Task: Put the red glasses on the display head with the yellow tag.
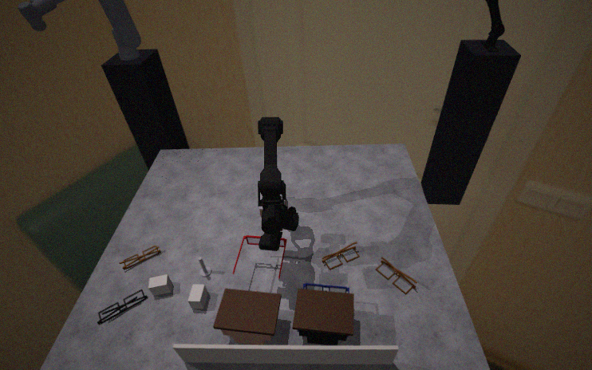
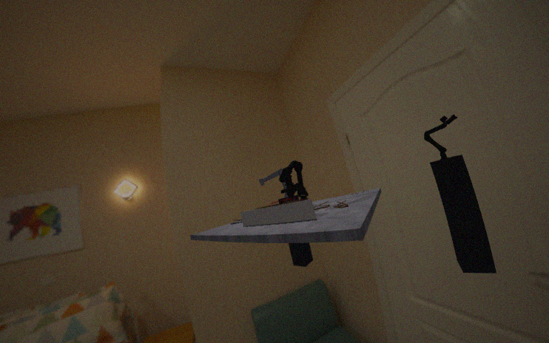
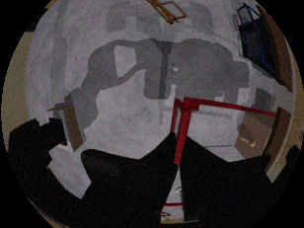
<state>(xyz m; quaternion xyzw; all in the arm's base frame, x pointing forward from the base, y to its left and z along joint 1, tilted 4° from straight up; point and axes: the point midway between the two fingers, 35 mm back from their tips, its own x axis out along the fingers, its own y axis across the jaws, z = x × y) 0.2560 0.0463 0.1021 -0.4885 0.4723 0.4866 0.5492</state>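
Observation:
The red glasses point(image 1: 253, 237) point(image 3: 183, 132) hang above the table, temples open and pointing toward the heads. My gripper point(image 1: 269, 247) point(image 3: 176, 137) is shut on the front of the red glasses, near the bridge. A tan head point(image 3: 253, 133) stands under the left brown board point(image 1: 247, 310), ahead of the glasses and apart from them. A black head point(image 1: 321, 336) stands under the right brown board point(image 1: 324, 312), with blue glasses point(image 1: 325, 286) point(image 3: 245, 10) at its front. The yellow tag cannot be made out clearly. Both faces are mostly hidden in the top view.
A low white wall point(image 1: 286, 352) point(image 2: 279, 213) stands behind the heads. Left of the glasses are a white peg point(image 1: 202, 265), two white blocks point(image 1: 159, 284) point(image 1: 197, 297), black glasses and orange-brown glasses. Two more orange-brown pairs lie to the right.

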